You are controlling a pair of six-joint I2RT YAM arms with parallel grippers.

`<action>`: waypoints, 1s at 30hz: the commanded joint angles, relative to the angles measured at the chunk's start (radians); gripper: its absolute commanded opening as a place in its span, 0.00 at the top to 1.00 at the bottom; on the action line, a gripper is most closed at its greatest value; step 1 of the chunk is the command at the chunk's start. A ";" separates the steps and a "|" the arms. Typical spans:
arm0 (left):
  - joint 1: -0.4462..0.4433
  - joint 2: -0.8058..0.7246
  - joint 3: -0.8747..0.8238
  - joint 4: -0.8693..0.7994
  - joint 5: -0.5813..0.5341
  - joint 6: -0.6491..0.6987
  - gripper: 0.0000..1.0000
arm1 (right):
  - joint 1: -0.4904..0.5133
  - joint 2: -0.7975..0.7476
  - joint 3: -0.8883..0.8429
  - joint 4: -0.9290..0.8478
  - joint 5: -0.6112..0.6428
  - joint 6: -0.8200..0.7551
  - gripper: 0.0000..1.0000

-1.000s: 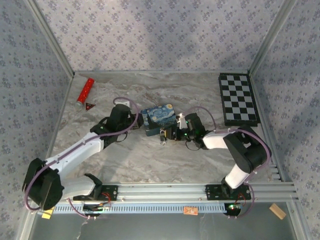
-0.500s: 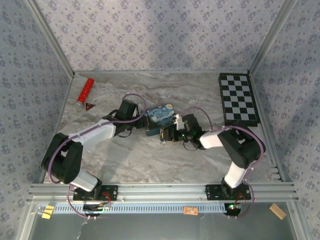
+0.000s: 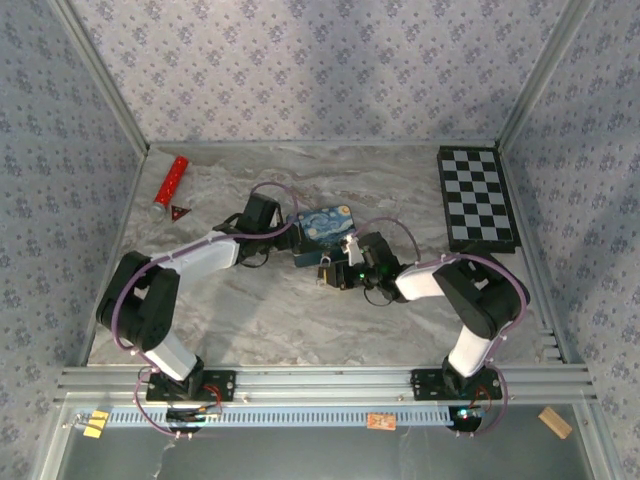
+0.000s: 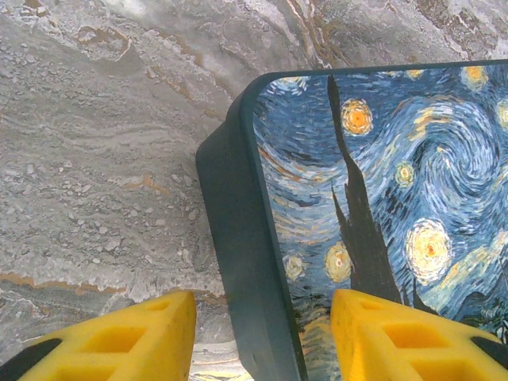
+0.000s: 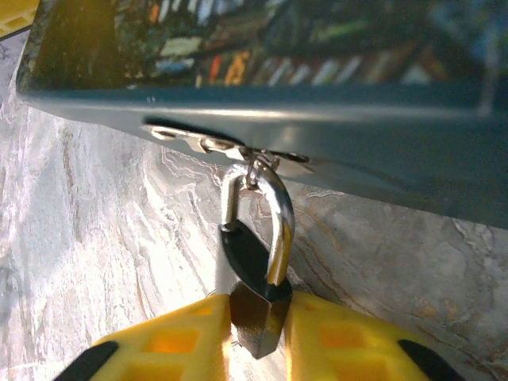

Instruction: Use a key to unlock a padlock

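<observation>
A: Enclosure?
B: Floral-patterned walls [image 3: 300,70] on three sides. Grey marbled table [image 3: 300,320]. Checkerboard mat [image 3: 476,198] at far right.
A: Markings?
B: Blue tin [image 4: 381,182], mid-table. Its lid is printed with a swirling night sky and yellow stars.
A: Left gripper [image 4: 262,325]?
B: Fingers spread, straddling the tin's edge, one over the table and one over the lid.
A: Padlock [image 5: 255,305]?
B: Just beside the tin's side wall. The dark body is pinched between the right gripper's [image 5: 258,333] yellow fingers, with the silvery shackle [image 5: 279,214] pointing toward the tin.
</observation>
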 commanded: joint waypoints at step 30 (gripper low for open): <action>-0.121 -0.083 -0.127 0.097 -0.143 -0.196 0.54 | 0.048 -0.135 0.010 -0.083 0.345 0.384 1.00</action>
